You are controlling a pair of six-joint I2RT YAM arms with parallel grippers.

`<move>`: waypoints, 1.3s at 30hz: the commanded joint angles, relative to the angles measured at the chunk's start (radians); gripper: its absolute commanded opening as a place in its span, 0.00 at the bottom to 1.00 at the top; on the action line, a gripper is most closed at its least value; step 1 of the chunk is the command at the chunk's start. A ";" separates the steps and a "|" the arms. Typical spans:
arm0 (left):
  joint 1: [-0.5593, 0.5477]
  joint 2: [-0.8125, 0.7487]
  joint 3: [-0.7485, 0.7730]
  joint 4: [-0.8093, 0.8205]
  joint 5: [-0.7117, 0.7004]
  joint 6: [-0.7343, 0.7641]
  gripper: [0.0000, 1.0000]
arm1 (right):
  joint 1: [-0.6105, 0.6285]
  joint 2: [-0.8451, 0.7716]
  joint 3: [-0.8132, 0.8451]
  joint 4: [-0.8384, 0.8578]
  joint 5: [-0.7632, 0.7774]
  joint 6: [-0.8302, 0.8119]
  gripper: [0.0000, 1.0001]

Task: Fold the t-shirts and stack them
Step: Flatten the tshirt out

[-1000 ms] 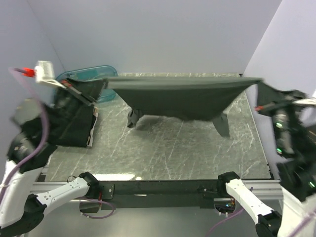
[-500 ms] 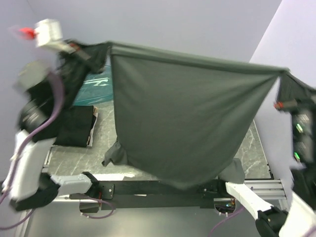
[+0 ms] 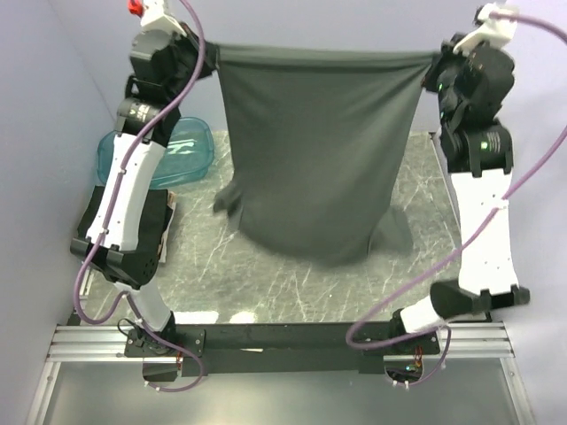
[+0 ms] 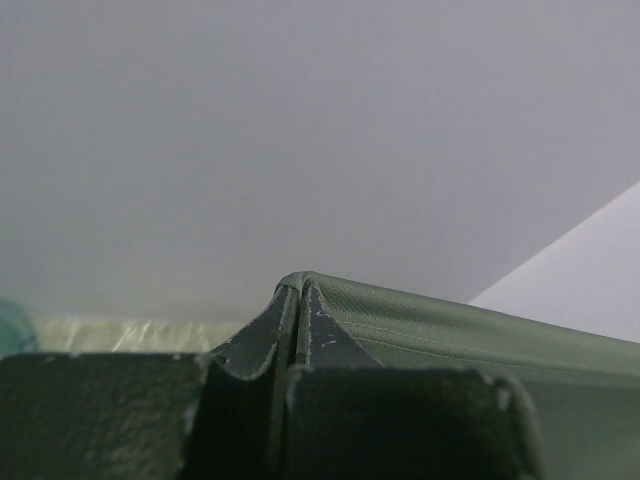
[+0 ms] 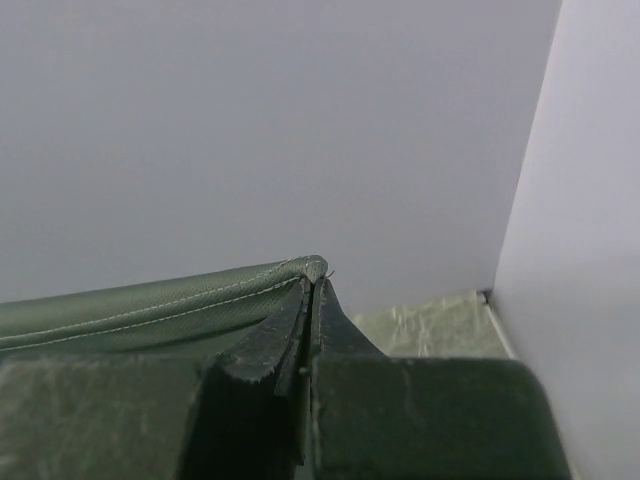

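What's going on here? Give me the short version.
Two robot arms hold one dark t-shirt stretched between them, high above the table. The left gripper pinches one top corner and the right gripper the other, both shut on the cloth. The shirt hangs like a curtain, sleeves at the bottom. A teal tub and a dark pile of cloth sit at the table's left.
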 commanded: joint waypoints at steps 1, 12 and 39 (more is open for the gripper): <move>0.043 -0.026 0.161 0.171 0.096 -0.023 0.01 | -0.042 -0.038 0.196 0.048 -0.049 -0.050 0.00; 0.045 -0.343 -0.573 0.365 0.245 0.036 0.01 | -0.051 -0.422 -0.607 0.298 -0.098 -0.023 0.00; -0.291 -0.571 -1.793 0.465 0.053 -0.330 0.01 | -0.052 -0.573 -1.565 -0.047 -0.037 0.545 0.00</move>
